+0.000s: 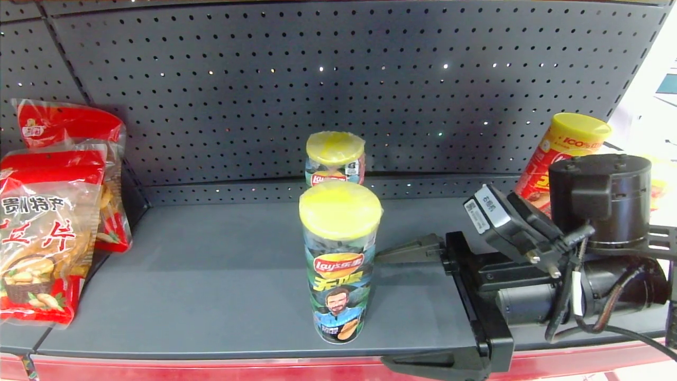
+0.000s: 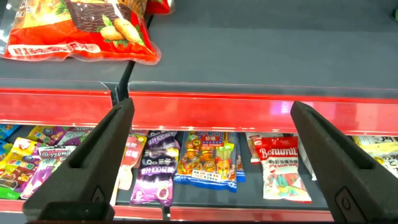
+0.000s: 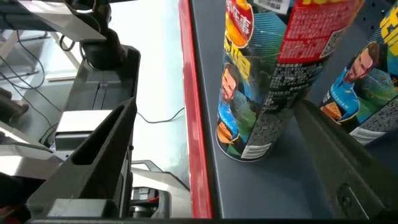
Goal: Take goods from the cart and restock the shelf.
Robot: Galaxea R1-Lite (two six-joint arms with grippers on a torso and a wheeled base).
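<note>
**Right claw wide beside the front can; left claw wide and empty**

We see the shelf (image 1: 211, 254) with a pegboard (image 1: 264, 79) behind it. Near its front edge the front can (image 1: 338, 264) stands upright, green with a yellow lid. The back can (image 1: 335, 159), of the same kind, stands upright straight behind it, close to the pegboard. Well to the right the red can (image 1: 560, 148), also yellow-lidded, stands upright; the right arm hides its base, so we cannot tell what it rests on.

The right claw (image 1: 382, 311) lies low over the shelf just right of the front can, jaws spread wide and holding nothing. In the right wrist view the front can sits between the fingers, near one of them; we cannot tell whether it touches.

The left claw (image 2: 214, 165) is also spread wide and empty, in front of the shelf's red edge (image 2: 249, 112), with packets (image 2: 205, 158) below that edge. Bags (image 1: 47, 222) of snacks stand at the shelf's left end.
</note>
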